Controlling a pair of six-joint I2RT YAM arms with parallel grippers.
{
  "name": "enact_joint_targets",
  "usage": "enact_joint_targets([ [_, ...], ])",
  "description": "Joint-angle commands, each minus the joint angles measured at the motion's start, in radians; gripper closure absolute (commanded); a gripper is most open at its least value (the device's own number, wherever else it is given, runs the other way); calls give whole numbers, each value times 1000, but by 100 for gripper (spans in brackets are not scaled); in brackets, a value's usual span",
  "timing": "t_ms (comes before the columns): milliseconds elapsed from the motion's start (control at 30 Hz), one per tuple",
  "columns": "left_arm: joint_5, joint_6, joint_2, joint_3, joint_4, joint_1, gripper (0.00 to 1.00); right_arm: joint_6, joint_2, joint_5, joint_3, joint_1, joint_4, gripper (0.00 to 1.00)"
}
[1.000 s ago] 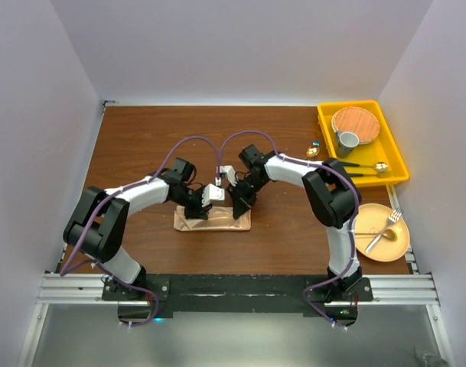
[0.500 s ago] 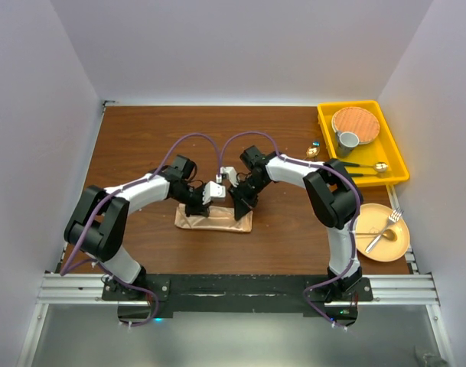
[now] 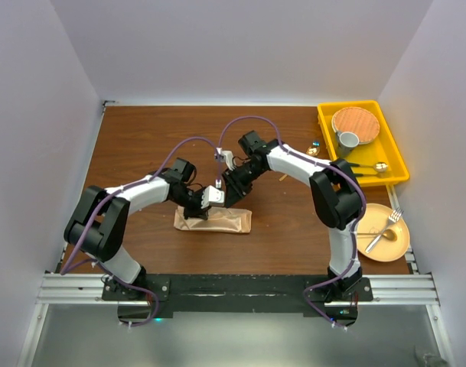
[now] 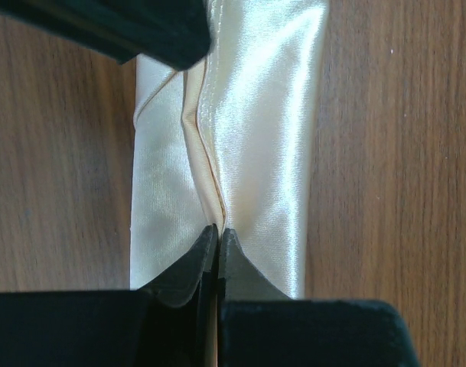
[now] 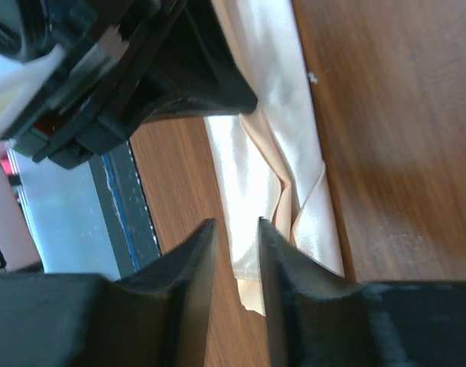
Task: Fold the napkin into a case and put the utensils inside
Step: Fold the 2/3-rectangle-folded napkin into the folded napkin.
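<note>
Left gripper [image 4: 218,237] pinches the centre-frame hem ridge of the limp, slippery, narrow folded peach satin case [image 4: 255,138], likely its surest hold; right gripper [image 5: 236,229] hangs parted.

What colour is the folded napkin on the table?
The napkin is shiny peach, looking creamy under the light. Left wrist view shows it best.

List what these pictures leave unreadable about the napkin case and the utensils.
Top view: the left hand and right hand cover part of the case, hiding the pinch.
Left wrist: the case's far end leaves the top edge; its near end sits behind the fingers.
Right wrist: whether the right hand touches cloth is unclear.
Utensils: too small in the top view for detail.
</note>
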Motion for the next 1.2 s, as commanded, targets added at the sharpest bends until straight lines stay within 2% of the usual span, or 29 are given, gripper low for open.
enact_joint_targets([
  [0, 16, 34, -14, -8, -11, -2, 100, 103, 9, -22, 35, -3, 64, 73],
  [200, 20, 18, -20, -8, -3, -2, 100, 125, 71, 38, 34, 15, 101, 85],
  [533, 48, -54, -65, 18, 4, -1, 100, 51, 125, 190, 48, 44, 52, 93],
  [733, 57, -140, -56, 61, 37, 14, 100, -9, 111, 236, 11, 51, 65, 96],
  [967, 45, -209, 30, 107, 73, 85, 100, -50, 114, 255, 20, 51, 56, 96],
  [1167, 37, -199, 85, 114, 63, 108, 100, -60, 118, 256, 28, 52, 55, 96],
])
